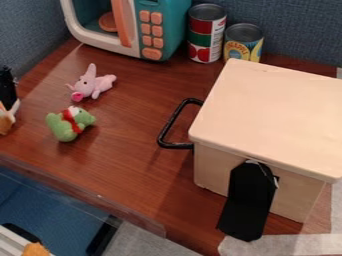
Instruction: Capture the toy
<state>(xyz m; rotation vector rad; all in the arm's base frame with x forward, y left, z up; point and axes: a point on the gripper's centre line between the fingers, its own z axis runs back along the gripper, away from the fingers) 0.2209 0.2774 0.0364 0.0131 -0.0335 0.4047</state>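
Gripper (6, 101), black, one: at the left edge, partly cut off; whether released, clenched or grasping, I cannot tell. Toy, orange-and-white (5, 121): just below my gripper in view, partly cut off; contact between them unclear to me. Toy, green (61, 128), red at the neck: on the brown table (130, 160), near its front edge. Toy, pink (92, 85), long-eared: on the table, behind the green one, the two apart. Toy microwave (167, 32), teal and white, orange buttons: at the back. Handle (177, 145), black: on the box's left side. Can, red-labelled (202, 26): upright, right of the microwave. Can, yellow-labelled (244, 34): upright, just beside it, behind the box. Black panel (248, 200): hanging on the box's front. Box (274, 115), pale, lidded: on the table, at my right
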